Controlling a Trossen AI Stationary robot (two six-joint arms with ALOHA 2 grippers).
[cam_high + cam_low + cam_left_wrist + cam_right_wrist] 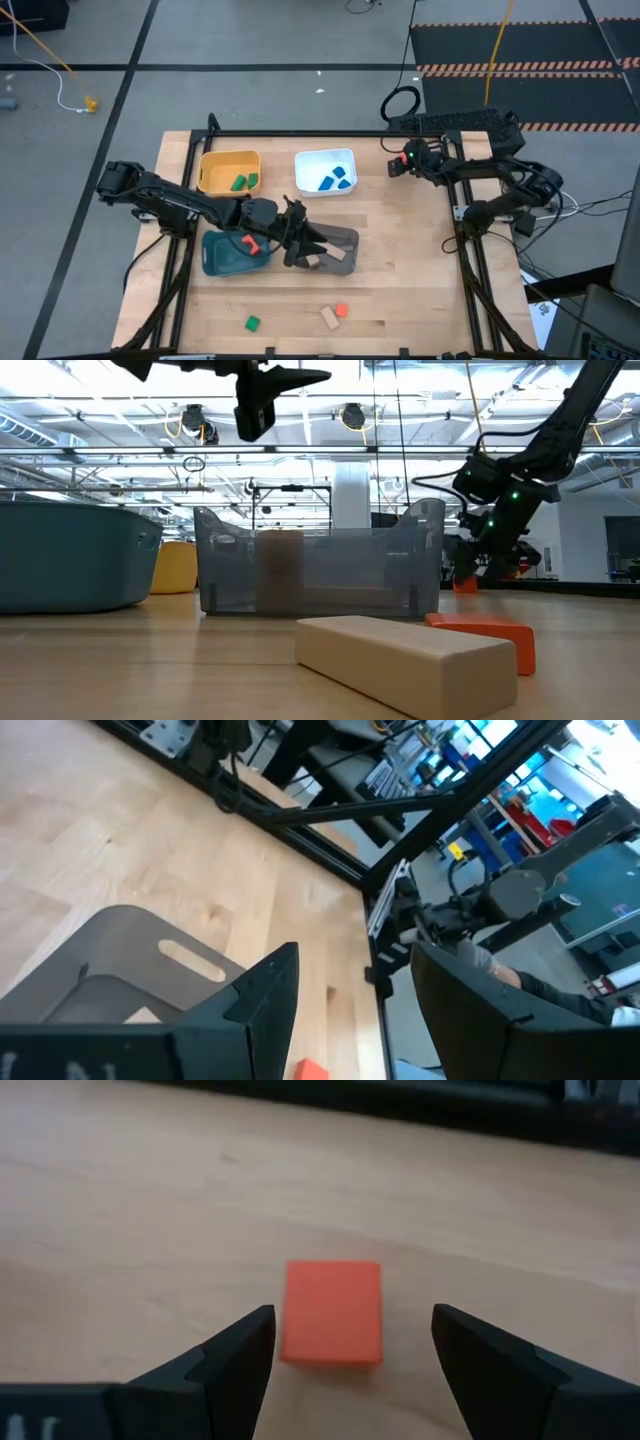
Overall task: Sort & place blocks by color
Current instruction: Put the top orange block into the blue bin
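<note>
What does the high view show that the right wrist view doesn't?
Only the high view shows the four bins: yellow bin holding green blocks, white bin holding blue ones, teal bin and grey bin, with the left hand above the grey one. Both views show a red-orange block lying between the right hand's open fingers. Both show the wooden table.
</note>
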